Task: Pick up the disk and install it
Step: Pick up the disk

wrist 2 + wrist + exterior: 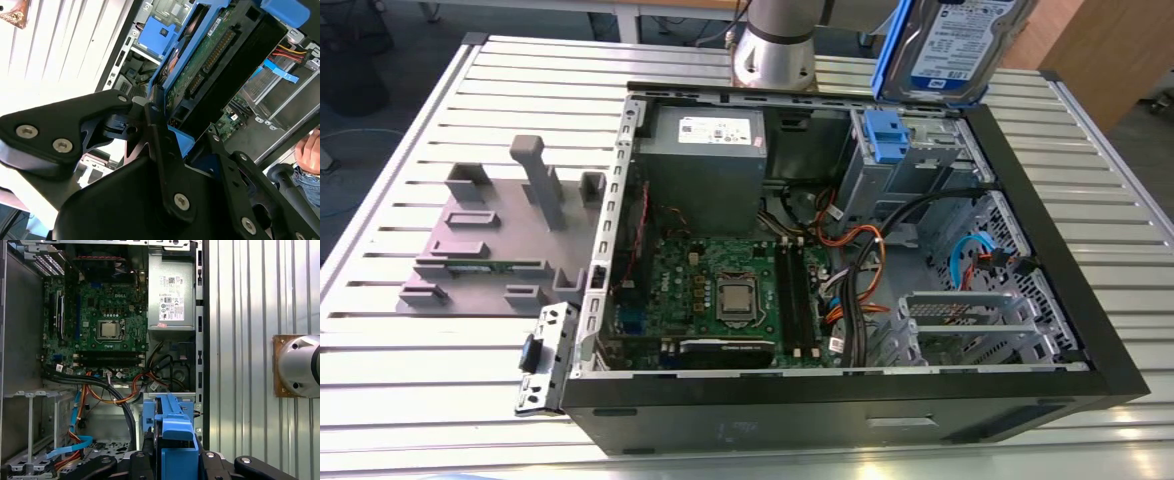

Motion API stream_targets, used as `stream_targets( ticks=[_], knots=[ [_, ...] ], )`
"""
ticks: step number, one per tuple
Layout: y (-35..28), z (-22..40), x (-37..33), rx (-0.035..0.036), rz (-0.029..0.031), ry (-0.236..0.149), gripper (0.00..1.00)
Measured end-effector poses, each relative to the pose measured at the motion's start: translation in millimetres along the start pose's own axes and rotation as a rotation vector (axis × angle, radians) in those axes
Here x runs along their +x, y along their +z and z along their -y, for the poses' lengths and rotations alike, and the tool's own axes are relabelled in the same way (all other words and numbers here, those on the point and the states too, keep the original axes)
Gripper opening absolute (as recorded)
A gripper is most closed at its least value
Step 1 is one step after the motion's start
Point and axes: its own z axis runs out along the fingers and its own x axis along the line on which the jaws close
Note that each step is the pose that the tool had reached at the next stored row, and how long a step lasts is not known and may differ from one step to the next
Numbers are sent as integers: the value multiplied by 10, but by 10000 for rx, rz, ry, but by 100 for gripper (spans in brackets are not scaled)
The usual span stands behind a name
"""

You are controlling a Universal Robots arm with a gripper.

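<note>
Pincer point(184, 125): clamped on the disk point(958, 42), with a black finger point(159, 131) pressed to each side of its upper end.
Disk position: held upright in the air above the drive cage point(927, 160), at the corner of the computer case point(827, 410) nearest the arm's base.
Disk label point(945, 58): white and blue with dark print, facing the exterior view; the wording is too small to tell.
Bracket point(897, 55): bright blue, framing the disk's edges.
Disk underside: in the second wrist view, a green circuit board with black connectors.
Computer case: lying on its side with the panel off, on the slatted metal table point(427, 390).
Power supply point(707, 150): a grey box with a white printed sticker point(715, 128).
Latch piece point(886, 135): blue, in the drive cage just below the disk.
Motherboard point(680, 270): green, with a square processor point(736, 298) at its middle.
Fixture point(480, 240): grey, on the table at the exterior view's left of the case.
</note>
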Motion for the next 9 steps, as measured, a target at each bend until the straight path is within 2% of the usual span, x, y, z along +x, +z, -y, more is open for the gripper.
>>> stream_targets(
  ticks=[9],
  knots=[
    [-1,1,37,0,0,0,37]
  ],
)
